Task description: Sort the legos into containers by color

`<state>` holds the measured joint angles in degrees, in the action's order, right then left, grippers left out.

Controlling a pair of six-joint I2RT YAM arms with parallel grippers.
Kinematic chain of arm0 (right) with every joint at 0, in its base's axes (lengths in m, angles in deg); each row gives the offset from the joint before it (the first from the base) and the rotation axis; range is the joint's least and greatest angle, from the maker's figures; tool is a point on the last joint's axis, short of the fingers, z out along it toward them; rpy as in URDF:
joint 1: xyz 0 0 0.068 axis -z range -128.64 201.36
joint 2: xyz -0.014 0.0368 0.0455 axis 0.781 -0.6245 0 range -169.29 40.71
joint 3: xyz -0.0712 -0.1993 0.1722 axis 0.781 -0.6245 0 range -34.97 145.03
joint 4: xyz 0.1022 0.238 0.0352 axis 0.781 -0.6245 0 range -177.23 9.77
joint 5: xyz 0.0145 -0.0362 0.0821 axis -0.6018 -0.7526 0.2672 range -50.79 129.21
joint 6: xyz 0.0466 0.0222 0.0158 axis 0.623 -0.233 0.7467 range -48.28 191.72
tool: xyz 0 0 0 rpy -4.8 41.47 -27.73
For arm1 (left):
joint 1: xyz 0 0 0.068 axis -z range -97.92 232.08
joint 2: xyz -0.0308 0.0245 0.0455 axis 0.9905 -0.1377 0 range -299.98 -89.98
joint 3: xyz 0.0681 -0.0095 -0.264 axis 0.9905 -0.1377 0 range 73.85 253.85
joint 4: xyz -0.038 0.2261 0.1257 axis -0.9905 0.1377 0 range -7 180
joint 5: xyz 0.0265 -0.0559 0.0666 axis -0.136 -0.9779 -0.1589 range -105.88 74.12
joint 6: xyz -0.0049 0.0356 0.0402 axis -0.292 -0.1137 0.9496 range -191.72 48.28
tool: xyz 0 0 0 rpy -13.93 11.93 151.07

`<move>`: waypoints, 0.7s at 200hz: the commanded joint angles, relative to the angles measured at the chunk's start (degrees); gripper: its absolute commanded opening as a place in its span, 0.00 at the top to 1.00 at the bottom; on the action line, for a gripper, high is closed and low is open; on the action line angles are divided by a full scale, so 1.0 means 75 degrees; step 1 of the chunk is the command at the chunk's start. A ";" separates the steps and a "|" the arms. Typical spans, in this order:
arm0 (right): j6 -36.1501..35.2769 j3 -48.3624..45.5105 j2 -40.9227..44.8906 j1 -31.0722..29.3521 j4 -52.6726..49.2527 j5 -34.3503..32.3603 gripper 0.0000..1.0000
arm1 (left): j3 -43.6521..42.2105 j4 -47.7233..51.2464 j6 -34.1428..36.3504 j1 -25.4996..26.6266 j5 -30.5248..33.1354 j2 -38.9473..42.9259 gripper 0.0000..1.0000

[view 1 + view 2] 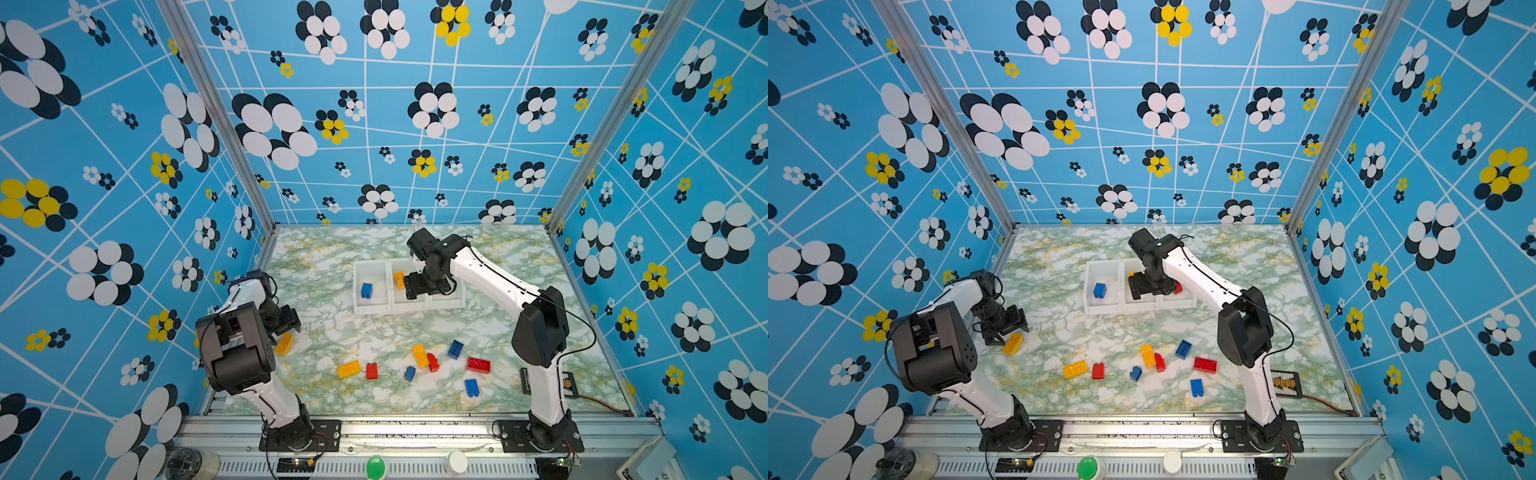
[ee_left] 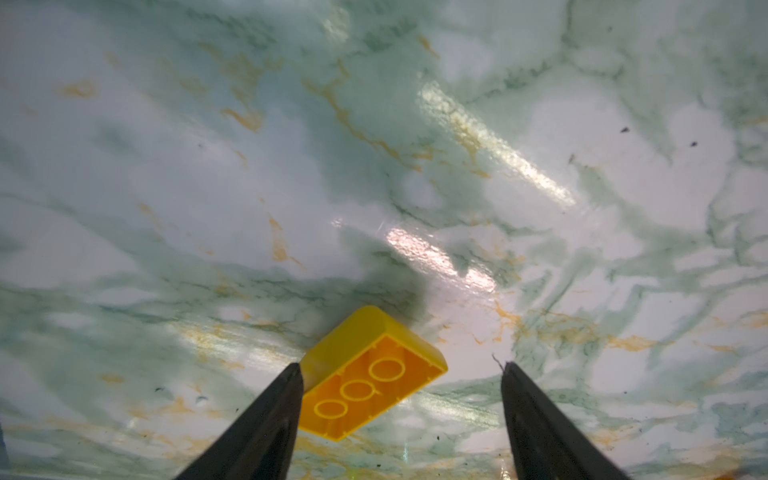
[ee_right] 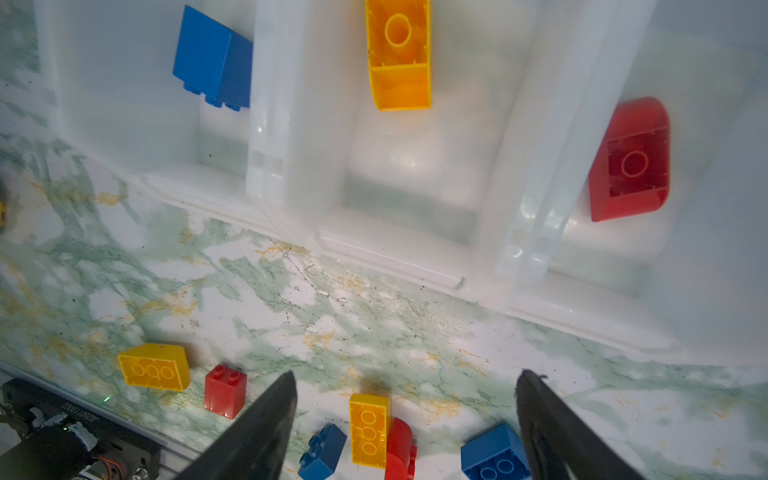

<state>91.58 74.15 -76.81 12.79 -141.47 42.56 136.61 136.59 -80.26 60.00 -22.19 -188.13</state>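
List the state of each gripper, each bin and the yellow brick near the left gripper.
left gripper, open, over the loose yellow brick
right gripper, open, empty, above the middle bin
loose yellow brick, on the table, hollow side up
left bin, holds a blue brick
middle bin, holds a small yellow brick
right bin, holds a red brick

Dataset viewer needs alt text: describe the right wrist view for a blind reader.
Three joined white bins hold one brick each: a blue brick, a yellow brick in the middle bin, a red brick. The right gripper hangs open and empty above the marble table, where loose bricks of all three colours lie.
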 commanded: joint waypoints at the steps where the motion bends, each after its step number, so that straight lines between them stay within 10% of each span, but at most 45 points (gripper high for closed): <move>1: 0.0189 -0.0240 0.0278 0.0071 0.0272 0.0101 0.16 | -0.0053 0.0291 -0.0149 0.0148 -0.0201 0.0092 0.24; 140: 0.0563 -0.1740 0.1171 0.0159 0.1155 0.0157 0.16 | -0.0001 0.0616 -0.0303 0.0560 0.0183 -0.0208 0.40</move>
<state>94.73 62.72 -70.21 13.49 -134.38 43.02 135.78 138.97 -82.36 63.80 -21.88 -188.18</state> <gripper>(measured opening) 0.845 0.621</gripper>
